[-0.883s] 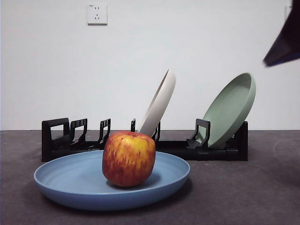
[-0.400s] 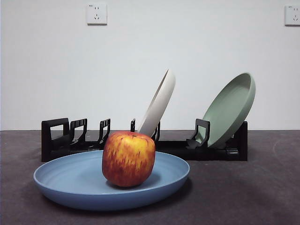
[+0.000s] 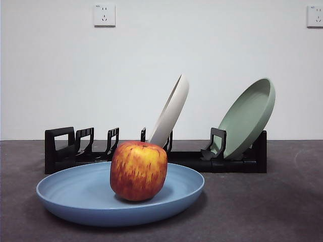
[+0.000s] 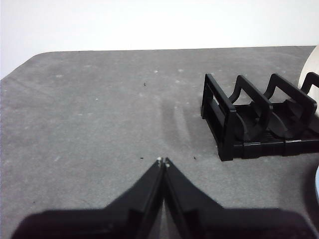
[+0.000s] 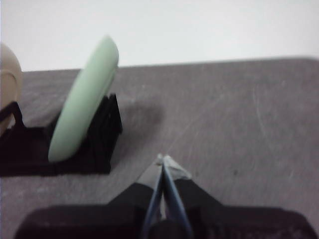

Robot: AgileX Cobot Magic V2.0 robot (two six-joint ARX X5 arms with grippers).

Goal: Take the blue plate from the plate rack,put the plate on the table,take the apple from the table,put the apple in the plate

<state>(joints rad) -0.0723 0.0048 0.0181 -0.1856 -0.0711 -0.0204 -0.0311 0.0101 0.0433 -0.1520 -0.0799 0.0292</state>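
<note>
No legible text, label, brand, number or sign appears in any view. The wall sockets [image 3: 104, 14] in the front view carry only slot openings; a faint mark at one upper corner is too small to read. The blue plate [image 3: 81, 196], the apple [image 3: 138, 170], the plate rack [image 3: 65, 151] and the tabletop [image 4: 99, 114] bear no markings.

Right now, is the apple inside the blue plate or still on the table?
Inside. In the front view the apple sits upright in the middle of the blue plate, whose rim curves around it, and no gripper touches it.
</note>
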